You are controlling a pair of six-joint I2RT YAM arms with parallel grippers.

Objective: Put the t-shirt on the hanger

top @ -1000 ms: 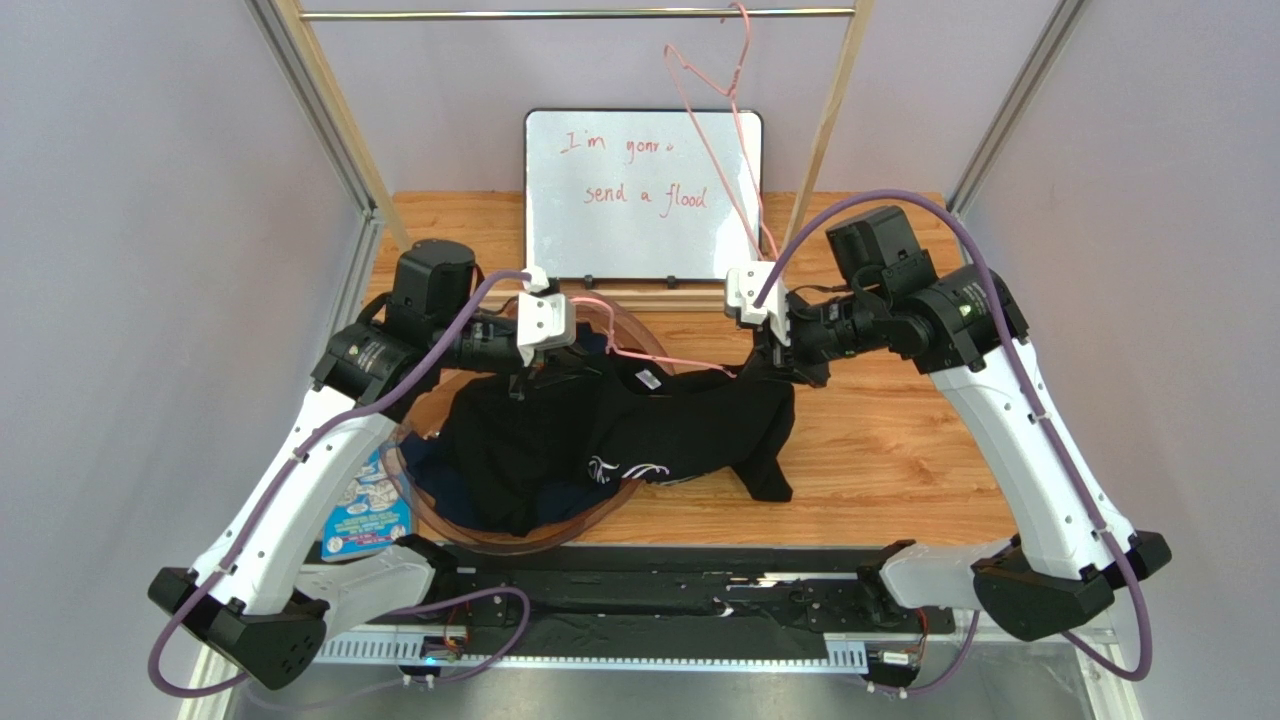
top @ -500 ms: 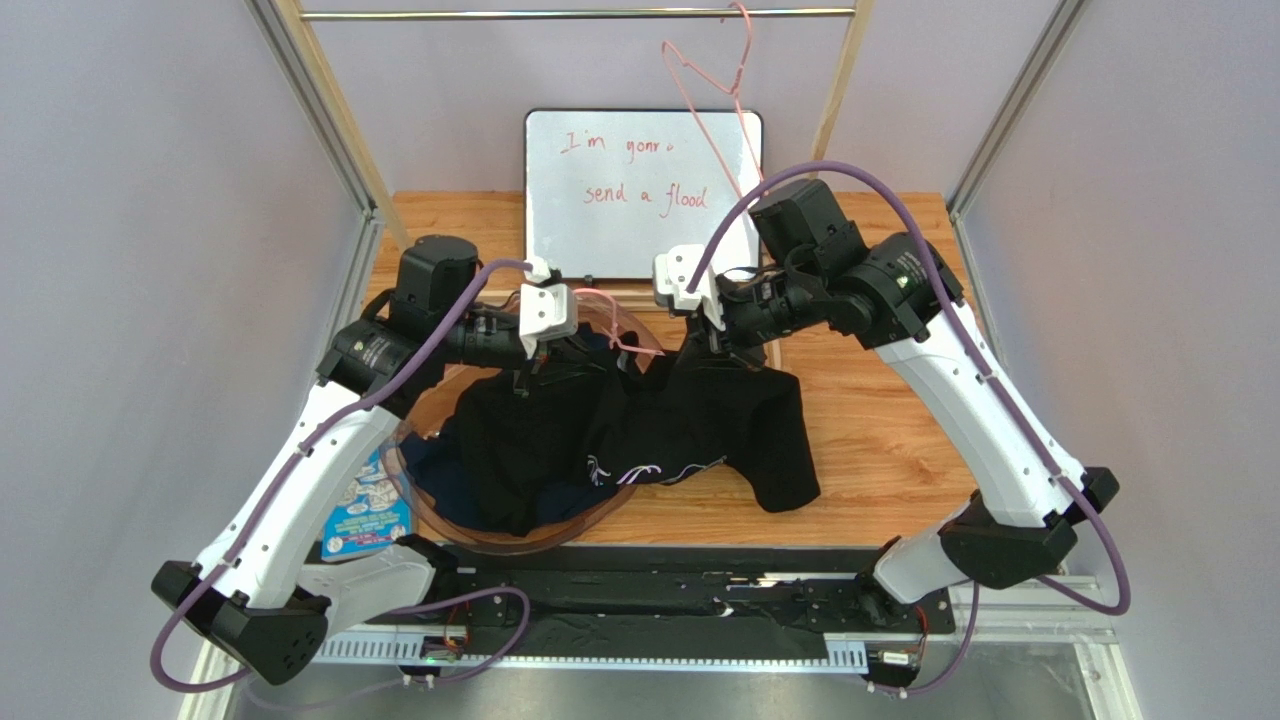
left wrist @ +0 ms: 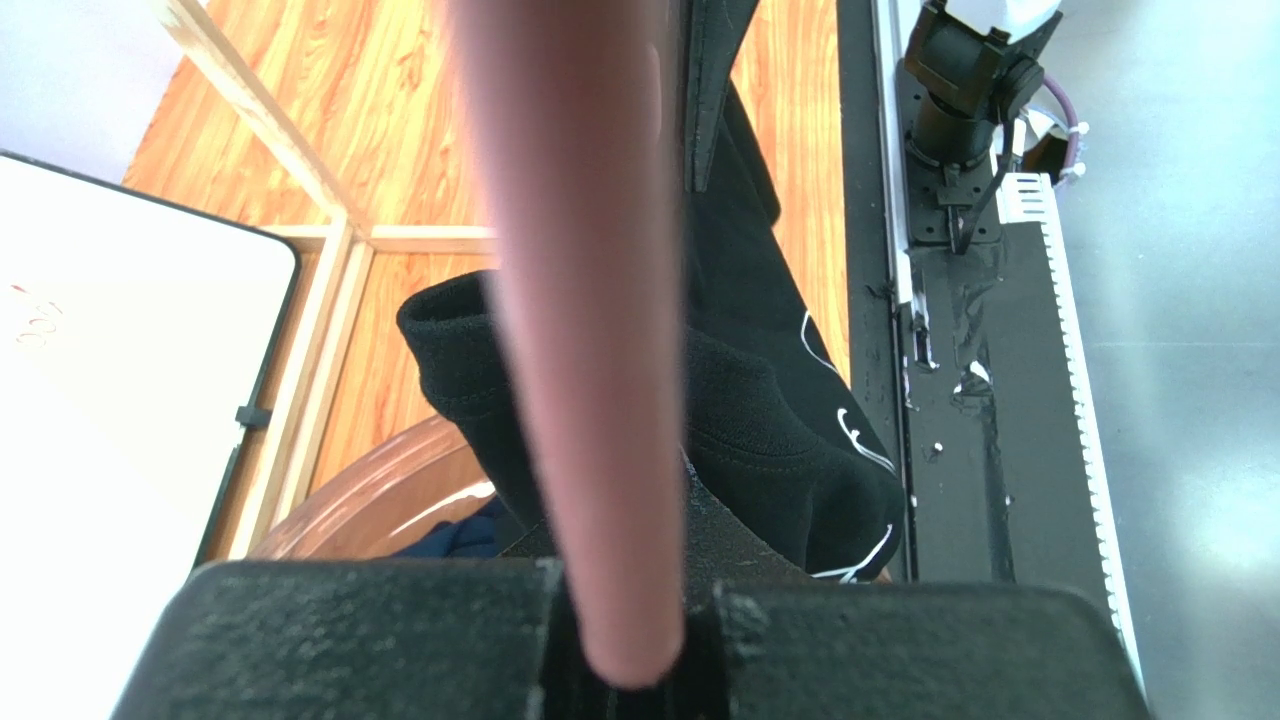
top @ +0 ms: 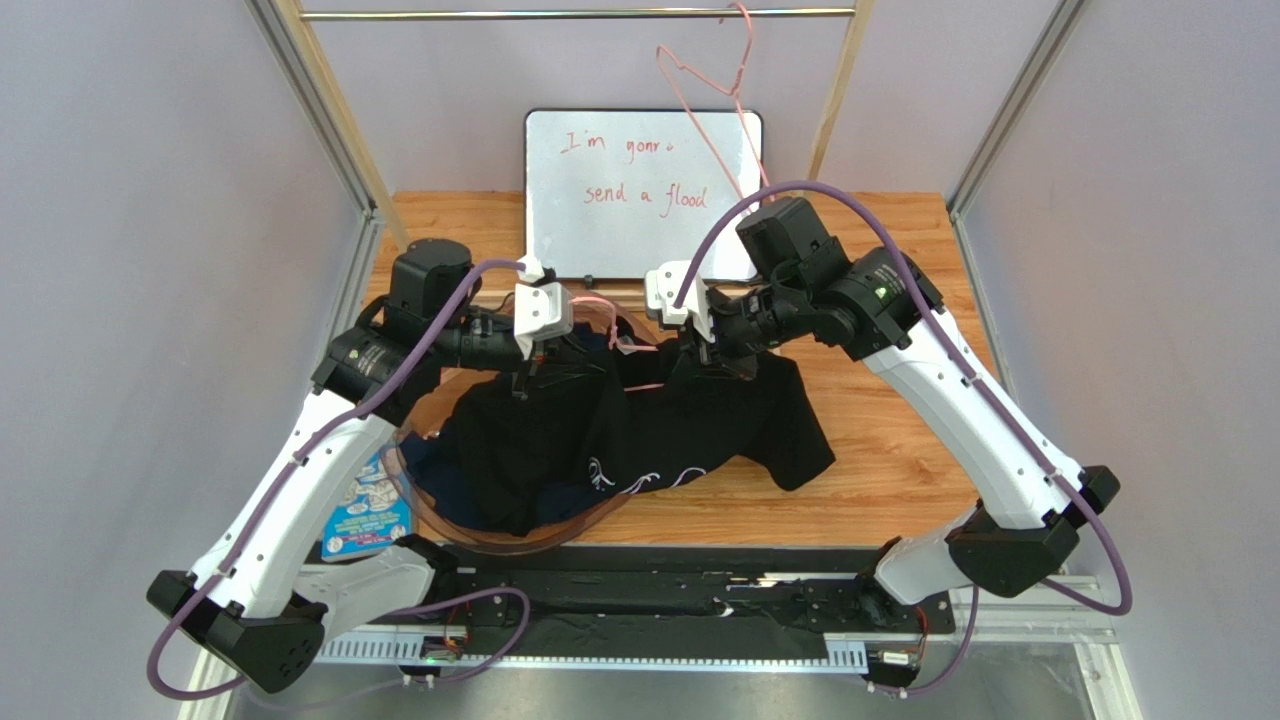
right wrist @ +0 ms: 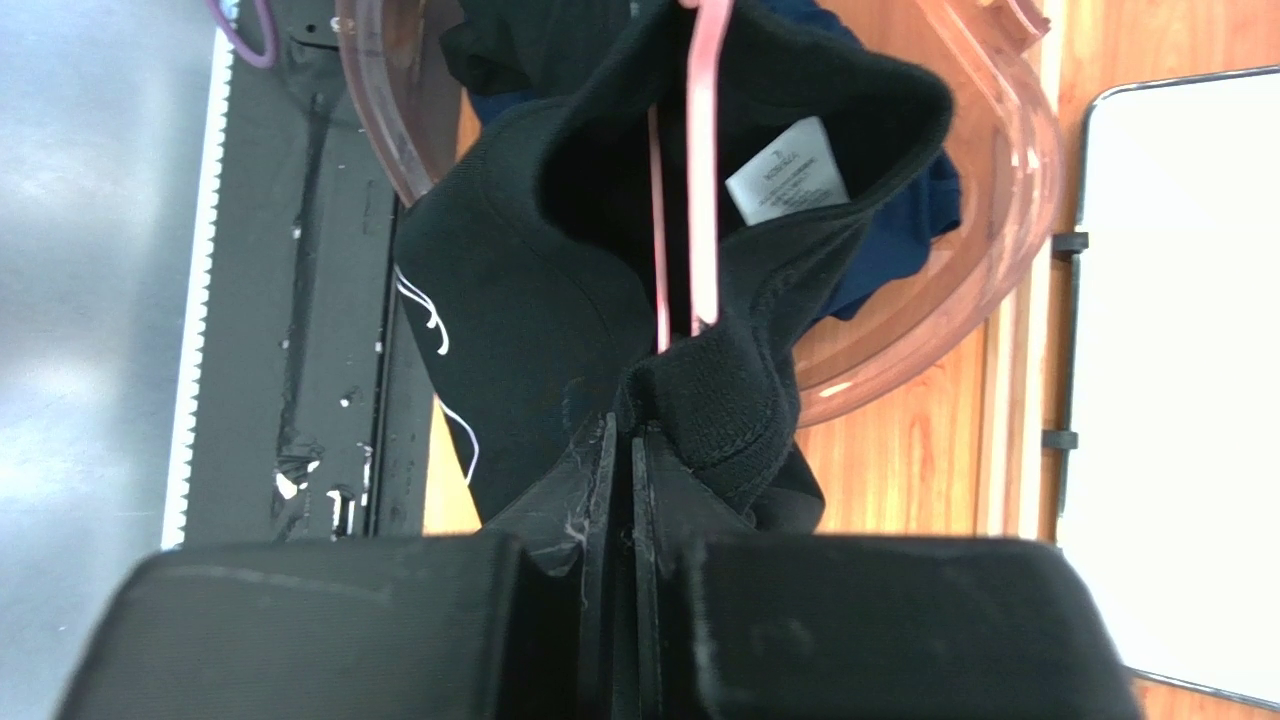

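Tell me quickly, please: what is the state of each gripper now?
Left gripper: closed on the hanger.
Right gripper: closed on the t-shirt.

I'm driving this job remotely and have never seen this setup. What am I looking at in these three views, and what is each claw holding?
These are two robot arms bolted at the near edge of a wooden table. The wide picture comes from a fixed camera above and behind them. The other two come from cameras on the wrists, each looking along its own fingers.

The left gripper is shut on the pink wire hanger, which fills its wrist view. The right gripper is shut on the collar of the black t-shirt, and the hanger's wire runs into the neck opening.

The shirt hangs partly over a clear round tub with a dark blue garment inside. At the back stands a whiteboard, and a second pink hanger hangs from the rail.
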